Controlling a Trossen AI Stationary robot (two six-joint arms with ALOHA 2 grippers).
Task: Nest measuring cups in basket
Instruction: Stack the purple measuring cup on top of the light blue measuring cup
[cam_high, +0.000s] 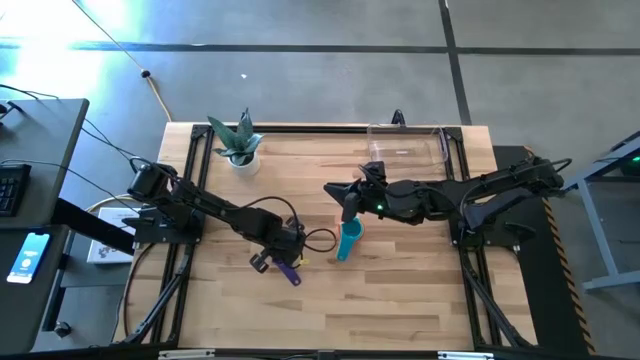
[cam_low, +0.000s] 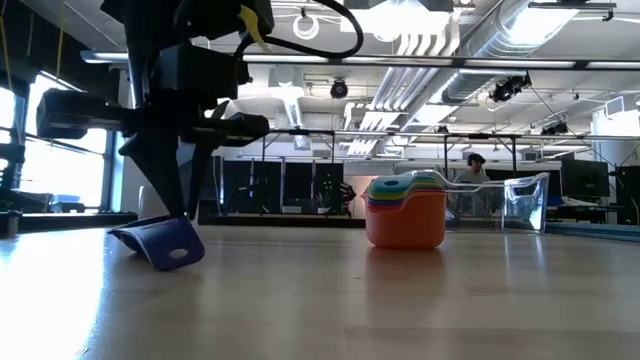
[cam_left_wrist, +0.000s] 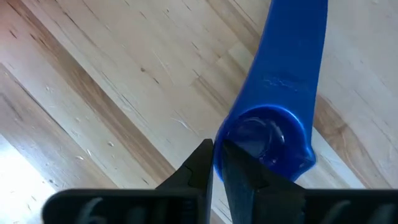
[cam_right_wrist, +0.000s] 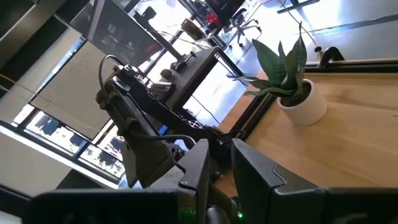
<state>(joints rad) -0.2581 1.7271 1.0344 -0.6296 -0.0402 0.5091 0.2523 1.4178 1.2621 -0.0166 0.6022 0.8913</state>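
Observation:
A blue measuring cup (cam_left_wrist: 267, 134) lies on the wooden table left of centre (cam_high: 290, 272), its handle (cam_left_wrist: 298, 50) stretched away from the bowl. My left gripper (cam_left_wrist: 217, 162) stands over it pointing down (cam_low: 170, 195), its fingers nearly together at the bowl's edge. A nested stack of measuring cups (cam_low: 405, 215), orange at the bottom and teal on top (cam_high: 348, 240), stands on its base mid-table. My right gripper (cam_high: 345, 200) hangs high above the stack, pointing level, slightly open with nothing between its fingers (cam_right_wrist: 217, 168). The clear basket (cam_high: 405, 145) stands at the far right. My left gripper pinches the rim of the blue cup's bowl (cam_left_wrist: 219, 152) between its two fingers, on the side away from the handle. The fingers come from above, pointing down. The cup rests on the table (cam_low: 165, 248), tilted, with its handle end low.
A white pot with a green plant (cam_high: 240, 150) stands at the table's far left. The basket's see-through wall (cam_low: 525, 200) shows behind the stack. Bare wood lies along the near edge. A person sits in the room beyond the table.

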